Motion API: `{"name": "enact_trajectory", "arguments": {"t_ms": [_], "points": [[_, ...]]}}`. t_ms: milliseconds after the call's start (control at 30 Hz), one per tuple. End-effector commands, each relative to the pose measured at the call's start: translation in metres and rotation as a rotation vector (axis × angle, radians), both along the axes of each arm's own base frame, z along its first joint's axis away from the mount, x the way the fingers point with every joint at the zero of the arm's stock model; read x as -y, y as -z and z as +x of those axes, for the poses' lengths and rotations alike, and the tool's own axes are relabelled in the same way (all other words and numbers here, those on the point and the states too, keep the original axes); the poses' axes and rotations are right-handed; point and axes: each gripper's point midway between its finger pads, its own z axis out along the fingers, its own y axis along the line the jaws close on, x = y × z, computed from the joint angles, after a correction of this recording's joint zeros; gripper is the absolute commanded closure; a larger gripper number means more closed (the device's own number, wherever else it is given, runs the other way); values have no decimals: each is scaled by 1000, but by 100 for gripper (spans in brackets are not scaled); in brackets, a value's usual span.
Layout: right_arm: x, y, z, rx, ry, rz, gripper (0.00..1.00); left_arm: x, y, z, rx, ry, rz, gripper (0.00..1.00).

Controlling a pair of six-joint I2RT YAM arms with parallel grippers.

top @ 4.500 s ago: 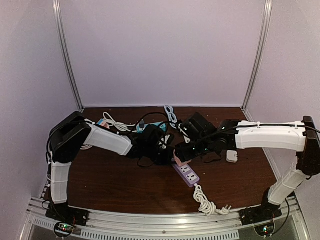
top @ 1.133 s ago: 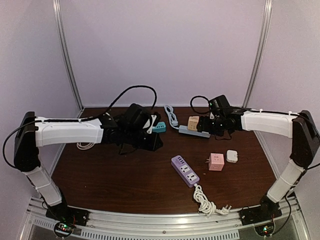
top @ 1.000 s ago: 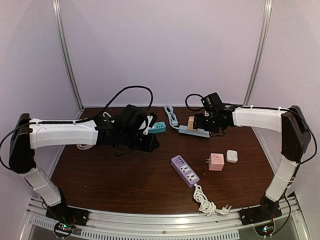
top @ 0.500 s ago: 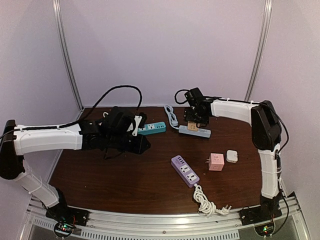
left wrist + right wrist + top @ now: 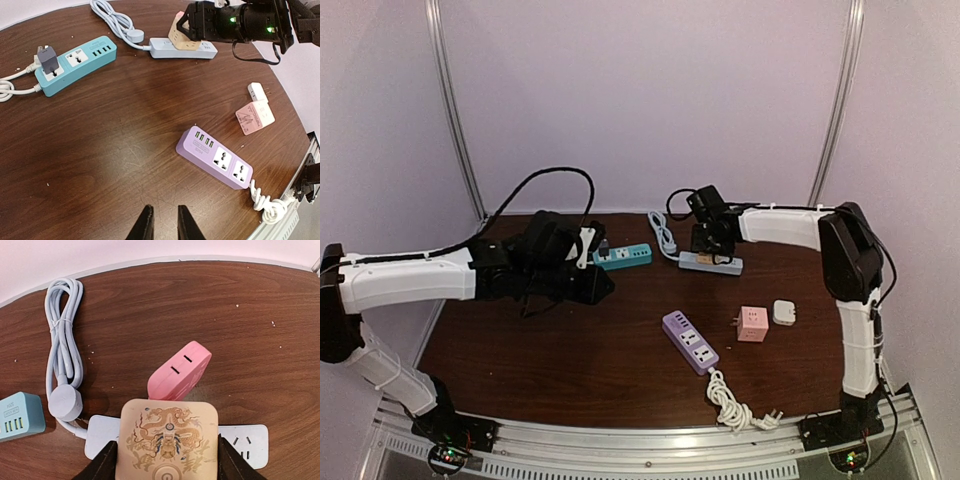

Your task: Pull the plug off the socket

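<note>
Since the right gripper (image 5: 708, 243) blocks the upper centre overhead, I only see the pale power strip (image 5: 718, 264) running left-right beneath it. From the left wrist, the tan cube adapter (image 5: 180, 37) sits in that strip at top. A grey charger (image 5: 48, 59) stands in the teal strip (image 5: 82, 62), upper left. My left gripper (image 5: 164, 210) is slightly parted, empty. Right wrist: the adapter's dragon face points at the lens, fingers (image 5: 106, 465) pinching both sides.
</note>
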Motion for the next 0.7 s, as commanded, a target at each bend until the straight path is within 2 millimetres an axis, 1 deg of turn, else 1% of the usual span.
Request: {"name": "enact_trajectory", "arguments": {"t_ms": [0, 100, 133, 200, 267, 333, 500, 667], "points": [[-8, 7, -28, -22, -86, -38, 59, 4, -3, 9, 7, -9, -17, 81], [-14, 6, -45, 4, -143, -24, 63, 8, -1, 11, -5, -8, -27, 81], [-11, 10, -54, 4, -159, -29, 63, 10, 0, 12, -11, -7, -33, 81], [-13, 7, -67, 30, -194, -17, 64, 13, 2, 14, -23, -6, -40, 81], [-19, -2, -79, 74, -244, 19, 65, 18, 3, 16, -33, 0, -52, 81], [-24, -5, -93, 103, -296, 42, 65, 21, 5, 20, -40, -1, -55, 81], [-36, -5, -125, 152, -423, 84, 65, 41, 6, 25, -84, 53, -97, 81], [-42, -3, -148, 188, -506, 117, 65, 62, 7, 36, -142, 81, -176, 79]]}}
